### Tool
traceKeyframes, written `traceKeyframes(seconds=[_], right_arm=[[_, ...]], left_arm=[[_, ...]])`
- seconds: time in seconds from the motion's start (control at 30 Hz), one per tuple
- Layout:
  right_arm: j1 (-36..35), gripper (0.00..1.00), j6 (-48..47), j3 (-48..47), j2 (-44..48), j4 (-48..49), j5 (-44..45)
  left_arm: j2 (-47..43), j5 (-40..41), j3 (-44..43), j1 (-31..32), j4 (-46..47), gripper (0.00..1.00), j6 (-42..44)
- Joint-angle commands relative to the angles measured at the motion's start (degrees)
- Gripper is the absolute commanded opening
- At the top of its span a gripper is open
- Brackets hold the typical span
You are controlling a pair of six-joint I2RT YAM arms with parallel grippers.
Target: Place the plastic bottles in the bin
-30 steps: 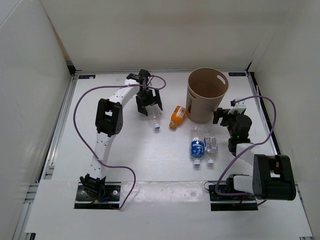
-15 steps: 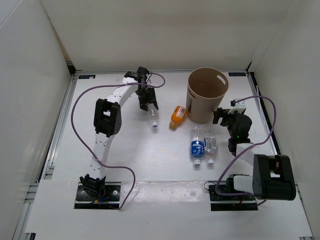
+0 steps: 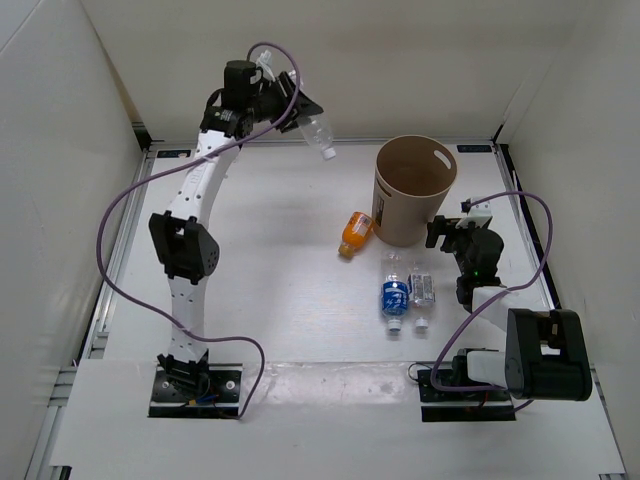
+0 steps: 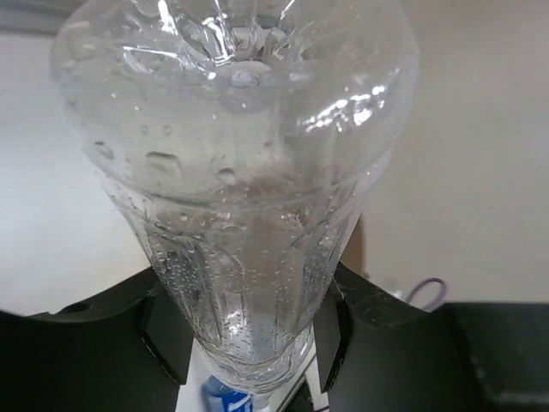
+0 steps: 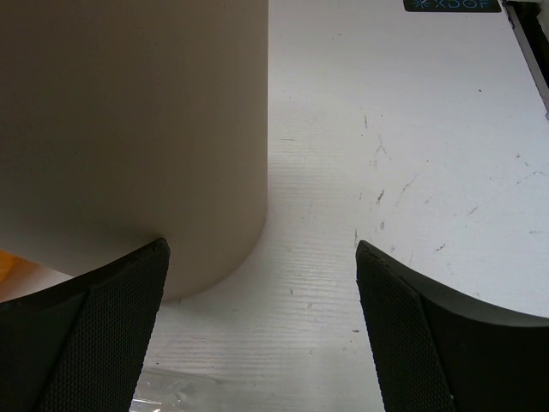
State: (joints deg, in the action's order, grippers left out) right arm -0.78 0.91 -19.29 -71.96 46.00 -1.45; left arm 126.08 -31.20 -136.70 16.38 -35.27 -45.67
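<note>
The left hand point(image 3: 288, 108) now pinches the long clear plastic bottle point(image 3: 313, 130), lifted high off the worktop point(image 3: 260, 300). The round tan bin point(image 3: 412, 200) comes next; the right hand point(image 5: 262, 283) is spread.

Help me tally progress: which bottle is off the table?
The long clear bottle, held by the left gripper; the orange, blue-labelled and white-labelled ones lie down.
</note>
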Motion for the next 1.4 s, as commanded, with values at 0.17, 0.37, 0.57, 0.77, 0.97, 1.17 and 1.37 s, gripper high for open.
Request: traceKeyframes(seconds=[0.17, 0.37, 0.57, 0.77, 0.97, 1.17, 1.37], right_arm=[[-0.1, 0.9, -0.73, -1.45, 0.33, 1.46, 1.01], [-0.19, 0.9, -0.64, -1.54, 0.51, 1.55, 1.1], [-0.19, 0.9, -0.73, -1.37, 0.51, 1.73, 1.1], [-0.1, 0.9, -0.64, -1.28, 0.42, 1.81, 1.19], [0.07, 0.9, -0.47, -1.1, 0.6, 1.99, 1.19], [-0.01, 0.9, -0.64, -1.19, 0.51, 2.08, 1.19], [0.07, 0.9, -0.56, -1.19, 0.33, 1.99, 1.19]], left_arm=[[-1.72, -6.86, -2.77, 5.75, 19.87, 0.34, -4.08], [3.73, -6.42, -8.49, 10.32, 27.76, 0.29, -6.1], [4.26, 0.24, -8.58, 16.92, 25.78, 0.41, 2.33], [6.01, 7.63, -9.81, 22.02, 19.89, 0.62, 14.2], [9.79, 8.88, -12.53, 23.43, 17.42, 1.0, 13.77], [8.48, 10.02, -11.22, 23.43, 16.19, 1.0, 15.35], [6.99, 10.37, -9.64, 23.17, 15.84, 1.0, 16.32]])
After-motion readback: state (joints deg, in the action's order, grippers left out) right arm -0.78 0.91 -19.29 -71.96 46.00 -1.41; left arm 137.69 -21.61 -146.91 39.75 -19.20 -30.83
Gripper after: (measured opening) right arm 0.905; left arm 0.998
